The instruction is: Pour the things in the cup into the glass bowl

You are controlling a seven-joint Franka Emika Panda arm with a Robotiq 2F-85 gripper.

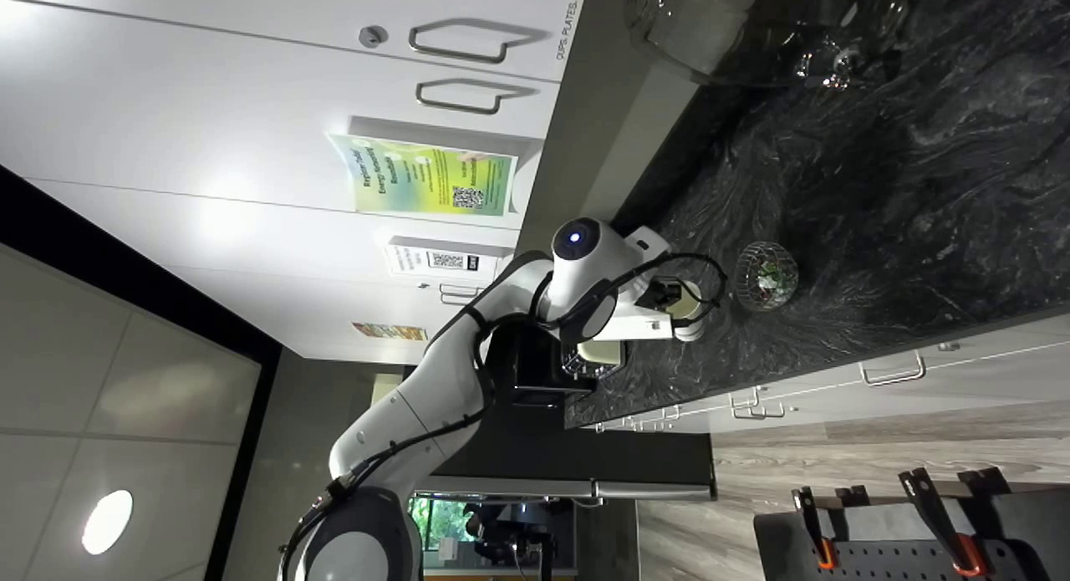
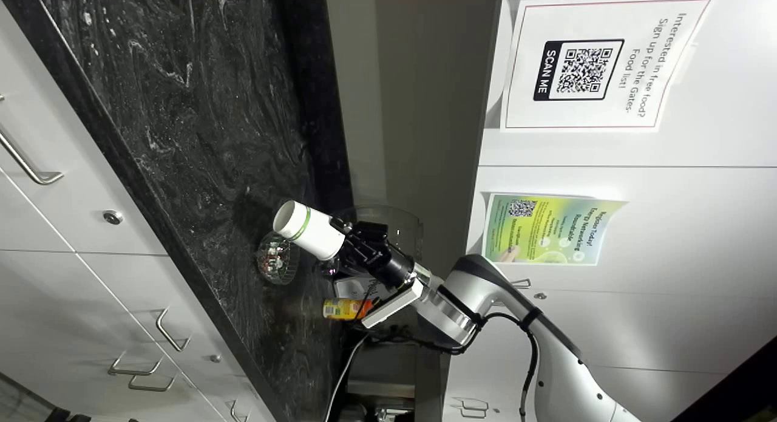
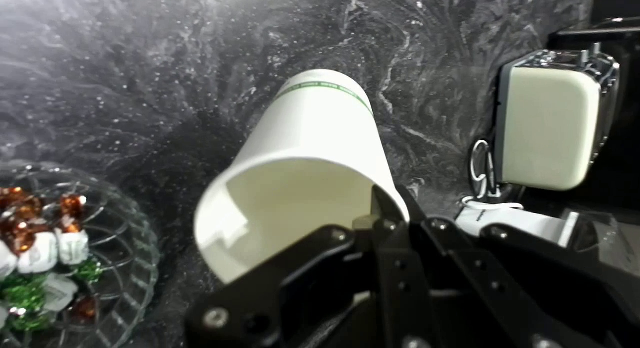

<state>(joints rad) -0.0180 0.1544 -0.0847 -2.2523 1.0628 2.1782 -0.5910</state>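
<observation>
- A dark marbled counter [image 2: 194, 136] runs below white cabinets [image 2: 546, 149].
- My gripper [image 3: 400, 208] is almost closed, pinching the cup [image 3: 320, 122] by its wall at the rim, probably so it tips easily.
- The cup leans, mouth up, beside the glass bowl [image 3: 131, 238]; no contents show in the part I see.
- Amber and green wrapped pieces [image 3: 35, 248] lie in the bowl, so I judge the pour done.

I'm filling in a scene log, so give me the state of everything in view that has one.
Cup: held above the counter, tilted, mouth higher than base; nothing shows inside.
Hand: closed on the cup's wall.
Glass bowl: upright on the counter, holding wrapped candies.
Yellow container: seemingly upright.
Upper cabinet doors: shut.
Lower cabinet fronts: shut.
Ceiling lamp: lit.
</observation>
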